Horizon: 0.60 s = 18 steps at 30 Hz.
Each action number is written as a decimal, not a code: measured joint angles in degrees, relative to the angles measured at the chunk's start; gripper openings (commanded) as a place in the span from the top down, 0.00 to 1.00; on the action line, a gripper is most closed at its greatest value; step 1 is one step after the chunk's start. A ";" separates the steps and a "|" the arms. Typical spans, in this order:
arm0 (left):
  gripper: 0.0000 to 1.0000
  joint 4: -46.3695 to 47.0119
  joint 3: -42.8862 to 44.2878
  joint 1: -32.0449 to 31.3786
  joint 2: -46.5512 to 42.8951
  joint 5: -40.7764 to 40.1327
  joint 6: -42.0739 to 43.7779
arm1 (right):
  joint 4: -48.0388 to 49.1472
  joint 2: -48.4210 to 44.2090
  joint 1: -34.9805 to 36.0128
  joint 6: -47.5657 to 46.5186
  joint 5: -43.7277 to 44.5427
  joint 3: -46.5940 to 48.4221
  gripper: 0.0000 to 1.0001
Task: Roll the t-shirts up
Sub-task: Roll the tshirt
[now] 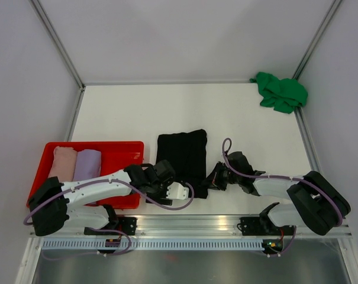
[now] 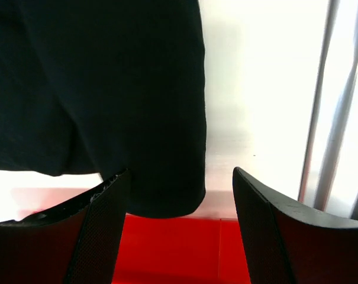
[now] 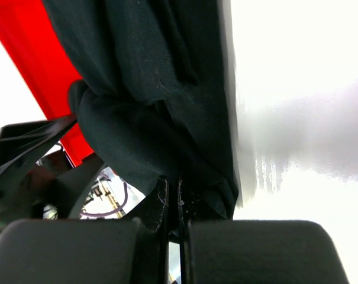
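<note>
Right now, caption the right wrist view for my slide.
Right jaws pinch the black t-shirt edge; red tray behind.

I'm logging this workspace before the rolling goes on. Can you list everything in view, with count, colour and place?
black t-shirt: one, black, folded flat mid-table
green t-shirt: one, bright green, crumpled at the far right corner
pink t-shirt: one, pale pink, rolled, left side of the tray
lavender t-shirt: one, lavender, rolled, beside the pink one in the tray
tray: one, red, near left of the table
table: one, white
left tool: one, black fingers, open at the black t-shirt's near left corner
right tool: one, black, shut on the black t-shirt's near right edge
</note>
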 measured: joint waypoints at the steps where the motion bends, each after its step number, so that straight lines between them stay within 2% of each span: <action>1: 0.25 1.03 -0.76 -0.09 0.52 -0.81 -0.24 | 0.07 -0.04 -0.15 0.17 0.09 -0.11 1.00; 7: 0.25 6.45 -4.07 -0.15 7.02 -5.66 -0.59 | 1.01 -0.13 -0.22 0.46 0.15 -0.35 1.00; 11: 0.27 8.26 -3.78 -0.02 7.78 -7.45 -1.62 | 1.01 -0.07 -0.26 0.07 0.13 -0.35 1.00; 13: 0.41 8.76 -3.78 0.02 7.89 -7.76 -2.27 | 0.98 -0.07 -0.26 -0.24 0.09 -0.35 0.99; 14: 0.49 9.38 -3.91 0.02 8.02 -8.02 -2.51 | 0.83 -0.07 -0.26 -0.68 0.07 -0.33 0.93; 15: 0.63 10.16 -4.13 0.07 8.13 -8.52 -2.69 | 0.50 -0.07 -0.28 -1.36 0.07 -0.28 0.88; 16: 0.68 11.02 -4.28 0.17 8.22 -9.09 -2.78 | -0.42 -0.13 -0.26 -2.27 0.11 0.02 0.85; 18: 0.88 12.00 -4.28 0.35 8.28 -9.81 -3.02 | -3.58 -0.52 -0.26 -5.14 0.42 1.55 0.75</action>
